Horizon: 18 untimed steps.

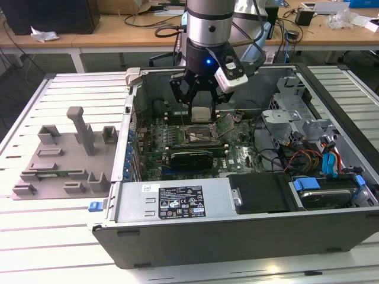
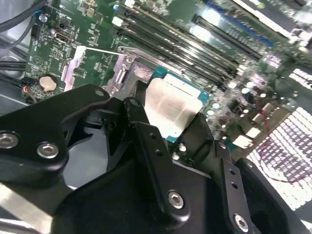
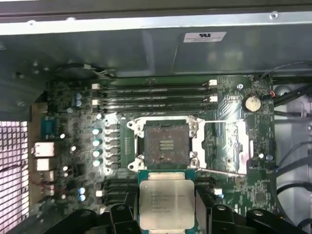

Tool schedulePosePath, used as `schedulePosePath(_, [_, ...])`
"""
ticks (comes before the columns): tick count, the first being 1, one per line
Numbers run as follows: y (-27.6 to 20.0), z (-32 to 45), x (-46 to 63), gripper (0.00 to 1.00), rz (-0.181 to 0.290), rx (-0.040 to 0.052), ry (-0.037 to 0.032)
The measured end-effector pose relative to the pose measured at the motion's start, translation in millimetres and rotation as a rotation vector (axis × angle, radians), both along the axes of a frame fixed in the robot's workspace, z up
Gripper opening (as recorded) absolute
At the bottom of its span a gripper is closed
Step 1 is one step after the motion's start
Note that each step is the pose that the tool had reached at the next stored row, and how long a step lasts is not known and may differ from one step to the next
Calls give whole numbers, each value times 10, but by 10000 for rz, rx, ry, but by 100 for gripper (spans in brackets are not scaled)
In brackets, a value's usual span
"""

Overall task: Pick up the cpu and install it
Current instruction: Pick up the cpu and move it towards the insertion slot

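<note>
Gripper (image 1: 201,105) is closed on the cpu (image 3: 166,204). Its black fingers (image 2: 148,144) pinch two opposite edges, set just chip-width apart. The silver lid faces up and the chip looks about level.

The cpu hangs above the socket (image 3: 168,144), not seated. In the first wrist view it sits off to one side of the socket opening rather than centred over it. The socket is bare, contact field exposed, with the load plate (image 3: 235,146) swung open just beside it. Memory slots (image 3: 156,92) run along the socket's far side from the cpu. The grey fixture tray (image 1: 59,160) lies well apart from the socket, outside the computer case (image 1: 249,236).

Risks, as judged:
- Descending while off-centre would land the chip on the socket frame and crush contacts.
- Whether the chip's corner mark matches the socket cannot be told, and a mismatch would block seating.
- The edge grip is thin, so a slip or tilt would drop one corner first.
- The fingers may strike the frame or the load plate.
</note>
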<state>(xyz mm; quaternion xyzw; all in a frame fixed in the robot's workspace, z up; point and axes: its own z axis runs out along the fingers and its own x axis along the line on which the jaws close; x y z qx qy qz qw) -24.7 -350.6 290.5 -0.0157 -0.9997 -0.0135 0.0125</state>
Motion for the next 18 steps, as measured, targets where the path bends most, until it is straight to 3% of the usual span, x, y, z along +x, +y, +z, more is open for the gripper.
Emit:
schedulePosePath(7, [36, -85, 4, 55, 34, 61, -4])
schedulePosePath(9, [38, -112, 3, 55, 33, 106, -30])
schedulePosePath(15, [42, -187, 3, 55, 36, 107, -122])
schedulePosePath(18, [70, -235, 3, 55, 39, 110, -145])
